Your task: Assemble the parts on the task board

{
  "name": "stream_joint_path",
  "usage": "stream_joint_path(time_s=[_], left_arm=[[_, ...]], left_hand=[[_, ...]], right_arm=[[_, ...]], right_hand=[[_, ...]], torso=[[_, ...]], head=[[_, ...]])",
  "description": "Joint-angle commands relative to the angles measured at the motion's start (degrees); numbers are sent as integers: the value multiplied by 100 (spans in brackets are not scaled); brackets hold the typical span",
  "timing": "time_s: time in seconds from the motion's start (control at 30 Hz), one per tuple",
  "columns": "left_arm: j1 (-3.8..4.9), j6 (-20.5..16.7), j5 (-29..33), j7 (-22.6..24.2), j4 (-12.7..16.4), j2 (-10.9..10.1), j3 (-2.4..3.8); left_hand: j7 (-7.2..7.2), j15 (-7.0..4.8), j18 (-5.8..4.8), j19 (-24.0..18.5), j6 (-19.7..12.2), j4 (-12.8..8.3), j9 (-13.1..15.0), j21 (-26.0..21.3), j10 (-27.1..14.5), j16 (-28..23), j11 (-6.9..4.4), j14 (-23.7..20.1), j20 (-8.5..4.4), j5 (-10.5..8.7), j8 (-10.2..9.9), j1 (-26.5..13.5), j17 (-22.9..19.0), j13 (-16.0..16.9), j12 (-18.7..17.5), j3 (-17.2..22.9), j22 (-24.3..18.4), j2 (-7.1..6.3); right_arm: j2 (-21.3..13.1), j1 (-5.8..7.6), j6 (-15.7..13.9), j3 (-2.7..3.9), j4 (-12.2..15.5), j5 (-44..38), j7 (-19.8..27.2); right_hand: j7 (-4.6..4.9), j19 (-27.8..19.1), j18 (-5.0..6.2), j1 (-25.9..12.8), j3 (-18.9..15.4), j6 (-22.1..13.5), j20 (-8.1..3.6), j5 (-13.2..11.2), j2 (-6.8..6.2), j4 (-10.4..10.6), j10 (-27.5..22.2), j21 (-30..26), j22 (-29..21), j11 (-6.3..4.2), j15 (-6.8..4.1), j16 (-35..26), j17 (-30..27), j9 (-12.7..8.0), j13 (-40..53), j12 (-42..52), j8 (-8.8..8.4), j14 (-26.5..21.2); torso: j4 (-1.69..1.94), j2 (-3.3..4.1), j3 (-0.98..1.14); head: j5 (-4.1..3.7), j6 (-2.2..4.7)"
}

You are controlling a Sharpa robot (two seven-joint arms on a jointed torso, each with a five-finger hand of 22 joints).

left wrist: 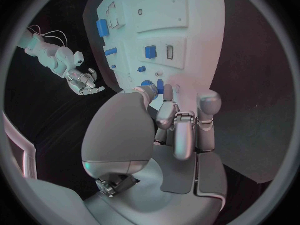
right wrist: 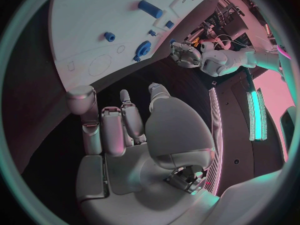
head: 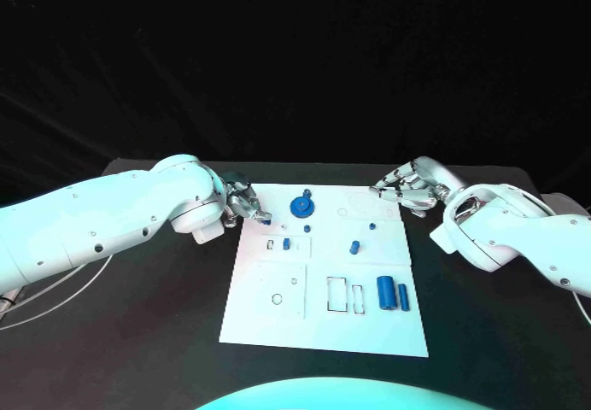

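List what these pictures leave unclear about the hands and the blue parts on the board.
- Left hand: a small blue part sits at its fingertips in the left wrist view; held or just touched, unclear.
- Right hand: head view, fingers curled at the task board corner; contact unclear.
- Blue gear: seating too small to judge.

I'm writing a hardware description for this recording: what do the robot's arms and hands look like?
Both arms are smooth, rounded white shells with small dark screw dots. The left hand and right hand are silver metal with many jointed fingers and rounded pale fingertips. Thin pale cables trail beside the left arm.
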Motion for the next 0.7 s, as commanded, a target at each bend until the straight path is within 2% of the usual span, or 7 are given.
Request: stream_joint_path(time_s=[0.03,0.13,0.27,0.37,0.53,0.7], left_arm=[[-68,-396,-237,111,174,-67,-3],[-160,-472,-471,150,321,-133,-5],[-327,-575,-989,218,518,-201,-5],[-395,-576,-1159,213,579,-210,-5],[-437,-502,-1254,146,625,-203,-5],[-451,-336,-1279,81,649,-189,-5]], left_hand=[[-65,-21,-102,51,102,-773,26,35,51,11,1,509,-13,-24,25,-74,1157,26,23,810,18,-17],[-68,-22,-103,55,108,-776,29,38,62,10,-2,508,-14,-24,27,-80,1154,40,32,817,24,-24],[-75,-27,-106,65,121,-786,38,47,93,14,-8,511,-18,-23,31,-98,1163,78,56,839,40,-48],[-77,-28,-106,66,126,-787,41,48,104,13,-10,511,-19,-22,33,-103,1161,94,65,847,42,-53],[-88,-36,-114,93,144,-804,56,72,148,18,-20,514,-25,-22,39,-125,1172,149,101,880,87,-98],[-96,-40,-118,107,159,-805,67,84,181,21,-26,517,-30,-25,45,-152,1180,192,129,895,109,-127]], right_arm=[[0,-10,14,0,-2,-12,41],[3,-15,14,0,-3,-9,45],[3,-22,7,0,0,-6,50],[2,-25,-5,0,1,-5,50],[2,-28,-18,0,2,9,50],[4,-28,-26,0,3,23,53]], right_hand=[[-19,-12,58,4,-29,4,-3,26,52,-9,-24,-19,-5,8,-46,-19,-1,7,11,-2,32,226],[-20,-11,58,-4,-29,5,-4,32,73,0,-24,-24,-5,8,-46,-23,-4,8,10,-2,33,225],[-20,-11,58,-7,-28,5,-4,33,83,3,-24,-28,-7,8,-46,-25,-6,8,9,-3,34,225],[-20,-11,58,-8,-28,5,-4,33,83,3,-25,-28,-7,8,-46,-25,-6,8,9,-3,34,225],[-19,-12,59,-18,-29,2,-4,34,106,9,-34,-36,-11,8,-46,-27,-5,8,-3,-14,33,226],[-17,-5,59,-98,-71,-4,-4,21,146,19,-35,-48,-11,10,-45,-33,-5,9,-9,-15,33,228]], torso=[[14,-3,-3],[-2,2,-2],[-5,5,-2],[-8,5,-3],[-8,6,3],[-9,4,4]], head=[[14,-10],[39,-14],[54,-6],[66,7],[97,17],[92,-20]])
